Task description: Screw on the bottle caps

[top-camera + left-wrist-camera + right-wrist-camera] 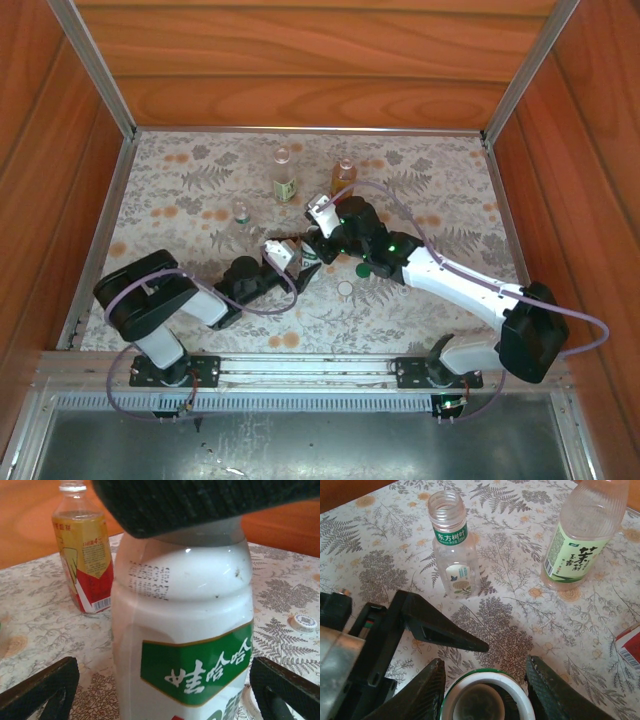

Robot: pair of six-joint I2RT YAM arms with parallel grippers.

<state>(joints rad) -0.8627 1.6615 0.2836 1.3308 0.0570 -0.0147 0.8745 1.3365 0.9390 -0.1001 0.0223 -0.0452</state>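
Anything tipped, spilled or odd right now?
Nothing stands out. The white bottle, amber bottle, green-label bottle and tiny bottle stand upright, nothing spilled; a green cap and a white cap lie loose on the table.

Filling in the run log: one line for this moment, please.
left claw: open around white bottle; right claw: gripping its neck; white cap: loose on table

Robot test booth, wood-panel walls (300, 60), aluminium frame rails (95, 65), fern-patterned tablecloth (180, 215).

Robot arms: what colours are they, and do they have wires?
The left arm and right arm are white tubes with black joints. Thin purple cables loop along them, a green light glows on the right one, and the fingers are black wedges.
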